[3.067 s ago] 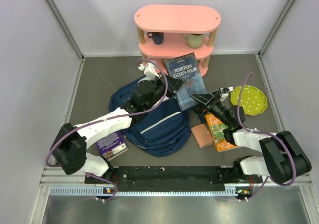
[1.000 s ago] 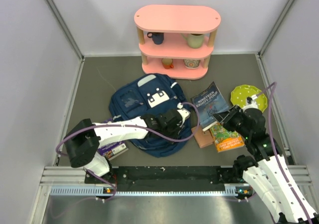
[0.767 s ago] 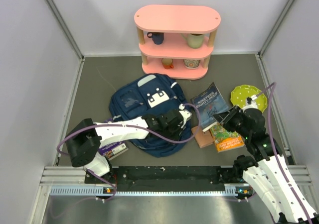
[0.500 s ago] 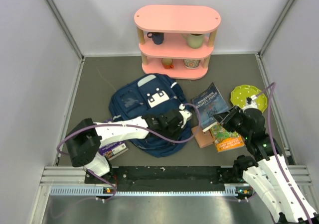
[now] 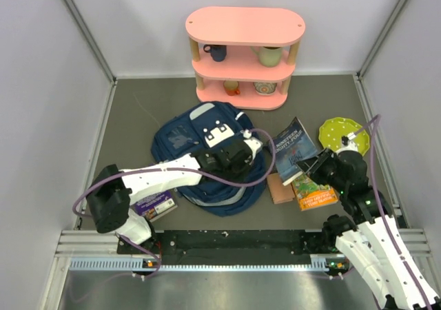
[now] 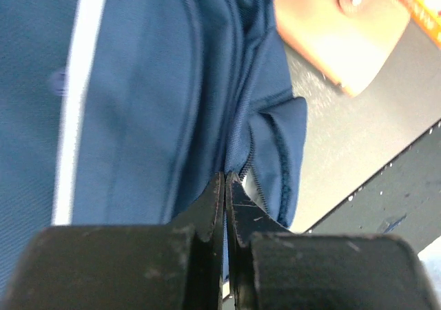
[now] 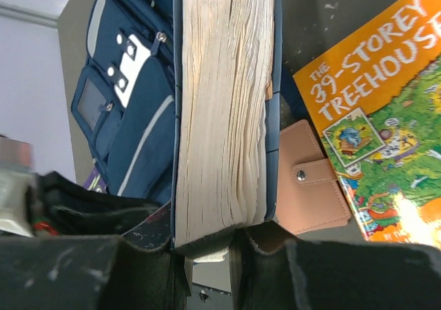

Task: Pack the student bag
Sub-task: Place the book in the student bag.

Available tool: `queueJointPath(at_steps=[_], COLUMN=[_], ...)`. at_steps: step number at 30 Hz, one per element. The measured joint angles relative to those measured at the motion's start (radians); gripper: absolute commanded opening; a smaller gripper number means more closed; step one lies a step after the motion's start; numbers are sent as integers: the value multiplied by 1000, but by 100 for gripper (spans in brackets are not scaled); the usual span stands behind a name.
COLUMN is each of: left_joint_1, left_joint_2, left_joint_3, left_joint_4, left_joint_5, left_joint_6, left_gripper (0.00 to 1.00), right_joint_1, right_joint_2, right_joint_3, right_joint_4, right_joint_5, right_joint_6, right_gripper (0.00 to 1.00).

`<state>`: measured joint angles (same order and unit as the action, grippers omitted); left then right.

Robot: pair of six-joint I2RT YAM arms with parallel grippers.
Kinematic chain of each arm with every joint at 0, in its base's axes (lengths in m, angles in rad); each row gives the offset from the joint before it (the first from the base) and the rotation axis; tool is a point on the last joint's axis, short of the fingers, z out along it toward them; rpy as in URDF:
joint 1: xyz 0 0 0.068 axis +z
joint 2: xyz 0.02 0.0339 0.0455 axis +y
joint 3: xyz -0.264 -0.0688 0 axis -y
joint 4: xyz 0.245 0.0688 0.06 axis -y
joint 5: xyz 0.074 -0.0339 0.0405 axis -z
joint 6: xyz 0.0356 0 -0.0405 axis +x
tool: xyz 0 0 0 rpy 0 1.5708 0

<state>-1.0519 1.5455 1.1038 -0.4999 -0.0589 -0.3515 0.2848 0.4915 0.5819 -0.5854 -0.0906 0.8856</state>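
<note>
The student bag (image 5: 200,151), navy with thin white stripes and a white patch, lies flat mid-table. My left gripper (image 5: 247,160) rests on its right side. In the left wrist view the fingers (image 6: 225,179) are pressed together on the zip seam of the bag (image 6: 138,103), beside a navy flap. My right gripper (image 5: 309,164) is shut on a blue paperback (image 5: 293,143), holding it tilted just right of the bag. The right wrist view shows the paperback's page block (image 7: 220,103) clamped at the gripper (image 7: 207,238), with the bag (image 7: 131,124) beyond.
A tan wallet (image 5: 278,188) and an orange picture book (image 5: 315,194) lie under the held book. A green dotted plate (image 5: 342,135) sits far right. A pink shelf (image 5: 244,27) with cups stands at the back. A purple book (image 5: 153,203) lies by the left arm.
The left gripper closed at the bag's zip seam after moving down and toward the front. The right arm drew the paperback back from near the shelf earlier and is now moving slowly.
</note>
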Motion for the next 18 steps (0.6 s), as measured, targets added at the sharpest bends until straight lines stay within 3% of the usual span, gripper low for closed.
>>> queueJointPath(at_steps=[9, 18], left_joint_1=[111, 151], left_joint_2=[-92, -145], left_joint_3=[130, 266], left_joint_4=[-58, -111], left_joint_5=[-55, -214], left_joint_6=[12, 0], left_gripper=[0, 0], right_joint_1=[0, 0], right_joint_2=[-123, -111], right_joint_3=[48, 82], right_joint_4=[-82, -91], right_joint_5=[83, -109], right_joint_6=[-10, 51], right_gripper=[0, 0])
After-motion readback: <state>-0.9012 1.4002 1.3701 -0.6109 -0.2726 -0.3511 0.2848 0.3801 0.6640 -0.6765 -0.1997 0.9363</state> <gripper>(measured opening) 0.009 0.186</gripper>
